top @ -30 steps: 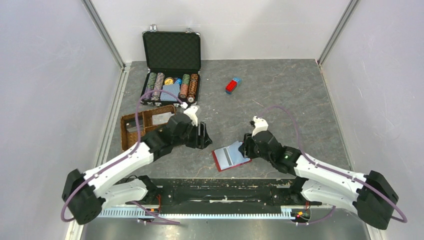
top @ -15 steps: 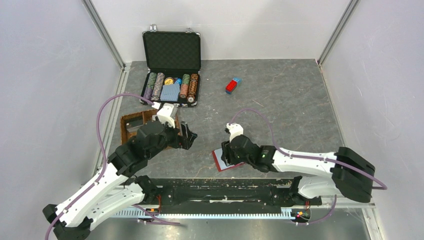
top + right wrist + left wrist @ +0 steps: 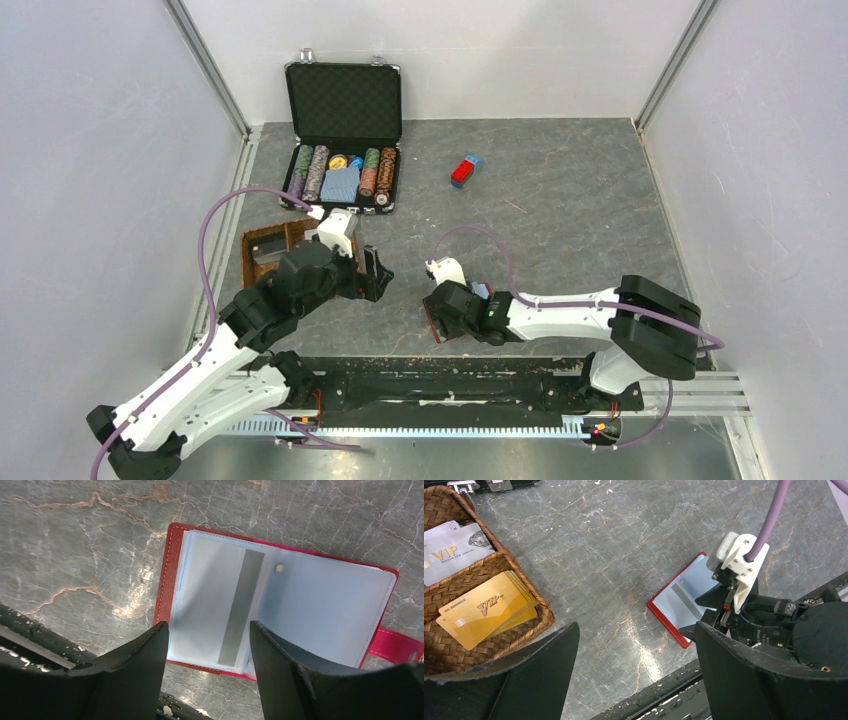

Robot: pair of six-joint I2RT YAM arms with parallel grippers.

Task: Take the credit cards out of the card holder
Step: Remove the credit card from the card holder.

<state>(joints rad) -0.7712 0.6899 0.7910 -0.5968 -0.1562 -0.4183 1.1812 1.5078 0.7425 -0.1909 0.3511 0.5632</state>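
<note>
The card holder [image 3: 164, 575] is a red wallet lying open on the grey table near its front edge. It also shows in the left wrist view [image 3: 663, 614] and is mostly hidden under my right gripper in the top view [image 3: 434, 322]. A pale blue-grey credit card [image 3: 210, 590] with a grey stripe lies in its left clear sleeve. My right gripper [image 3: 207, 630] is open, its jaws hovering over the wallet's near edge, holding nothing. My left gripper [image 3: 636, 630] is open and empty, above bare table left of the wallet [image 3: 375, 275].
A wicker basket [image 3: 544, 617] at the left holds gold VIP cards [image 3: 484, 607] and a grey one [image 3: 454, 552]. An open poker chip case [image 3: 343, 130] stands at the back. A red-and-blue block [image 3: 465, 170] lies back right. A black rail runs along the table's front edge.
My right gripper has moved left along the wallet to its left half. My left arm pulled back left toward the basket, then held still.
</note>
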